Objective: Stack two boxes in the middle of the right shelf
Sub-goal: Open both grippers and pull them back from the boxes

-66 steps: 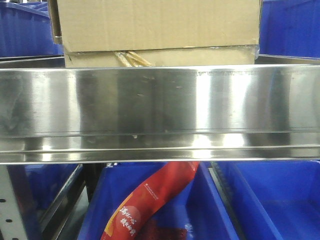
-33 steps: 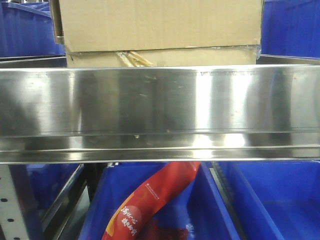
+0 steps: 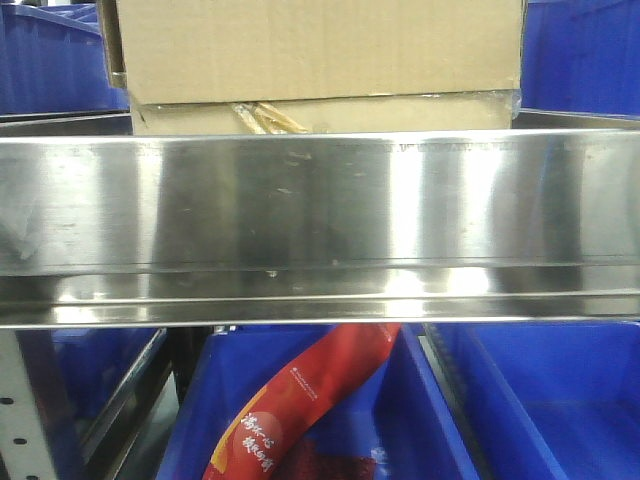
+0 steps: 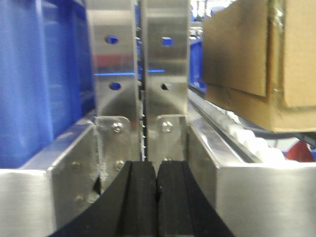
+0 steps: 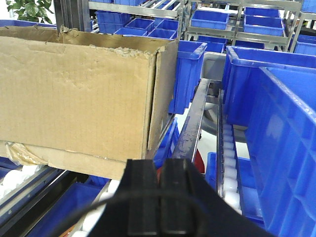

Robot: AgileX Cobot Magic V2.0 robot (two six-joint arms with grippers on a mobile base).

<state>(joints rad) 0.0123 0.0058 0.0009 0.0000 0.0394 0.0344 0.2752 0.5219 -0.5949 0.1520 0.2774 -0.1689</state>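
This is looking like a warehouse or stockroom. A stainless-steel shelf (image 3: pixel 320 225) is filling the front view, and everything else is sitting around it: blue plastic bins (image 3: pixel 560 400) are lining the level below it and standing on either side above it, while one open cardboard box is resting on top of it. Behind the shelf, more metal racks (image 5: pixel 232 19) loaded with the same blue bins are stretching away, and white roller tracks (image 5: pixel 229 163) are running along its levels.
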